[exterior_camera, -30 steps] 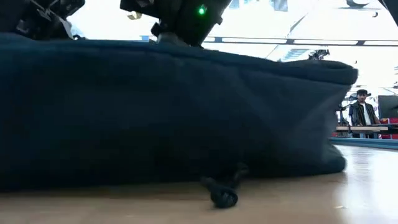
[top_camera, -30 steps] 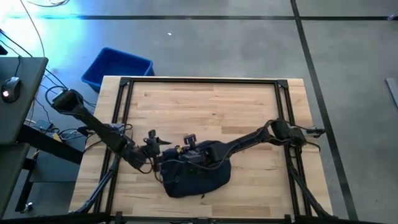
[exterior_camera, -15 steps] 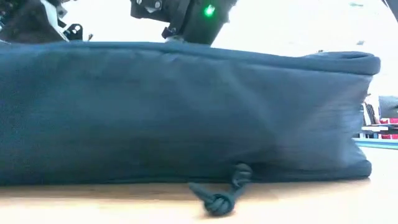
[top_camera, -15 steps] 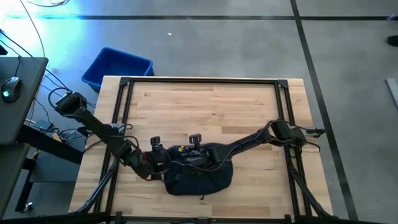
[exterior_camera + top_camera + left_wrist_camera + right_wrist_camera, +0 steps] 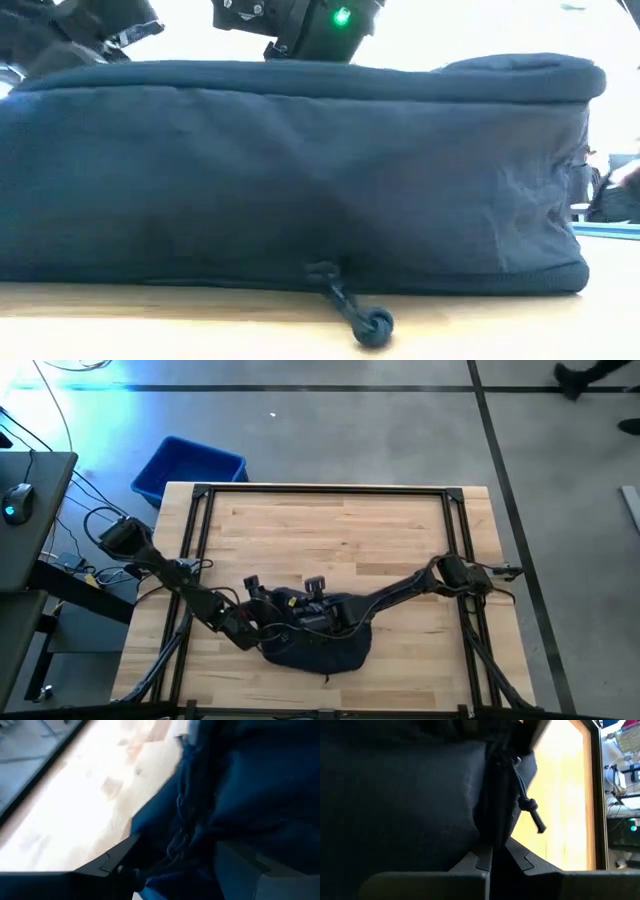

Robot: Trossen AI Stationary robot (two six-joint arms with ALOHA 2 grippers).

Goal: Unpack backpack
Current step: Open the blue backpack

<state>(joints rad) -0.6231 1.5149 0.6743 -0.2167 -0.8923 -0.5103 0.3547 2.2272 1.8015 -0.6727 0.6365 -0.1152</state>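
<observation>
Backpack (image 5: 318,638) lies flat at the table's (image 5: 340,530) near edge, long axis left-right. Both grippers sit at its far edge: left gripper (image 5: 262,622) at the left end, finger state unclear; right gripper (image 5: 492,852) clenched on a fabric fold. Soft navy cloth, knotted cord pull (image 5: 372,322) dangling.
</observation>
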